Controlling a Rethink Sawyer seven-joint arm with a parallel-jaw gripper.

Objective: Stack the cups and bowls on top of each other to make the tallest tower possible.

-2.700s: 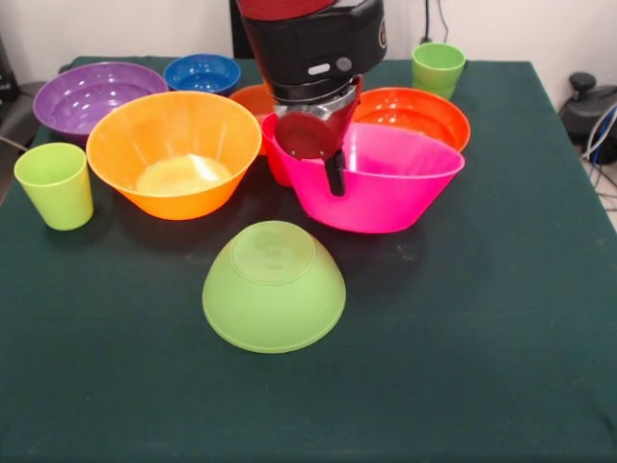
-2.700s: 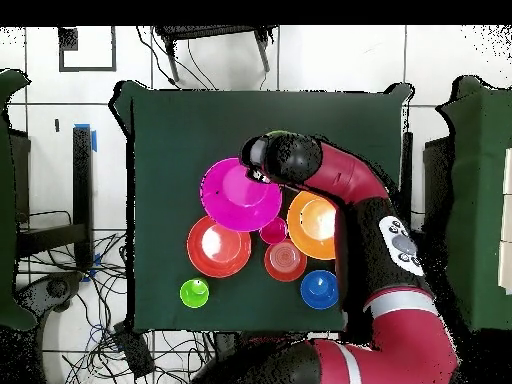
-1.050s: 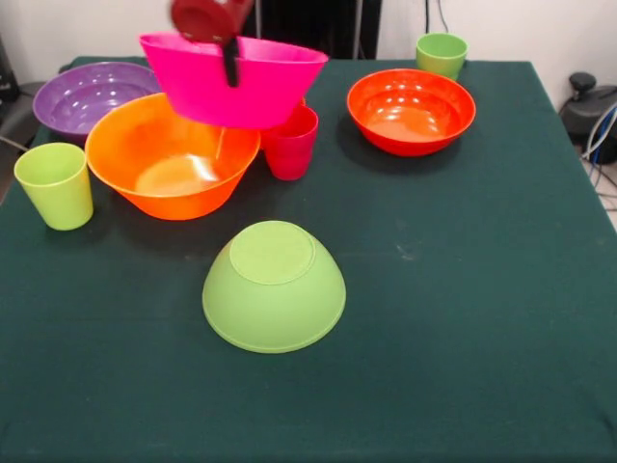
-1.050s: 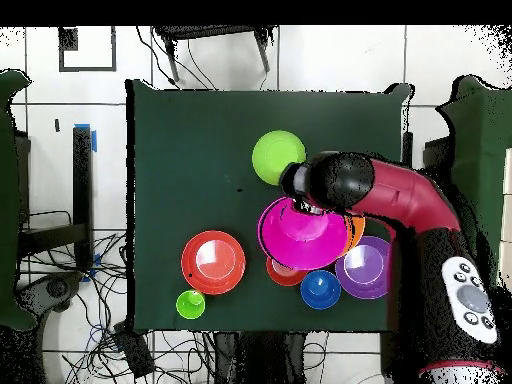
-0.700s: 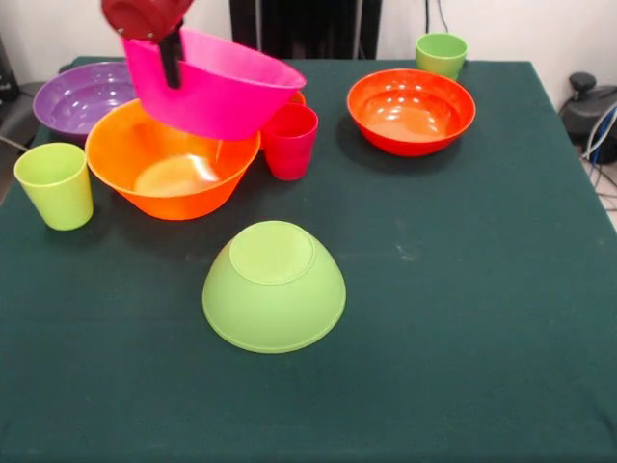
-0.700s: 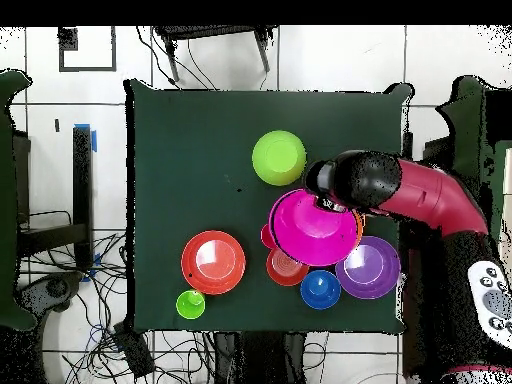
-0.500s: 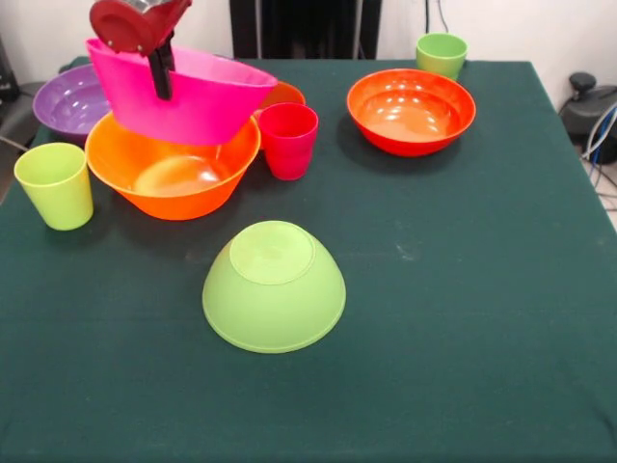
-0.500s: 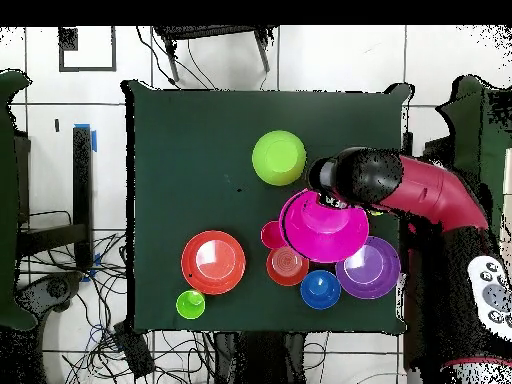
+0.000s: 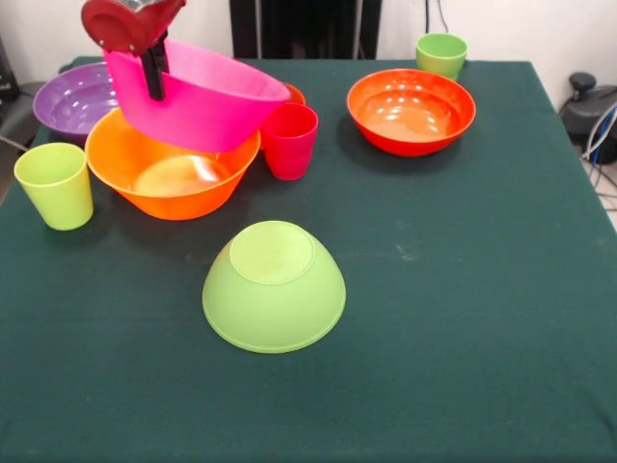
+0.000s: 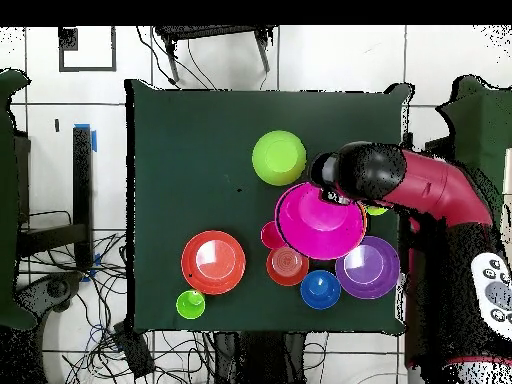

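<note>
My gripper is shut on the rim of the large pink bowl and holds it tilted, just above the large yellow-orange bowl. In the overhead view the gripper is at the pink bowl's rim, and the yellow-orange bowl is hidden beneath it. The lime green bowl lies rim-down, alone, nearer the front; it also shows in the overhead view. A red-pink cup stands right beside the pink bowl. No tower stands.
A purple bowl is at the far left, and an orange bowl at the back right. Light green cups stand apart. The overhead view shows a small dark orange bowl and a blue bowl.
The gripper lifted the pink bowl from beside the orange bowl and carried it left over the yellow-orange bowl. On the way it rose a little higher.
</note>
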